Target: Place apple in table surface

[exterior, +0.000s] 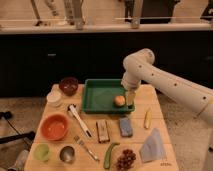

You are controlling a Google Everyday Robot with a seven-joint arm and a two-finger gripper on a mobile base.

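Your apple (119, 100) sits at mid-frame in the green tray (97, 92), with the end effector (130, 98) just right of it; I cannot tell its grip state, and since the apple is probably light, firm and smooth, grip across its widest middle.

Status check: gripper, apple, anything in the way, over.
Gripper at right end of green tray, beside apple. Apple in tray, not yet on table surface. Blue block, yellow cob on table just past tray.
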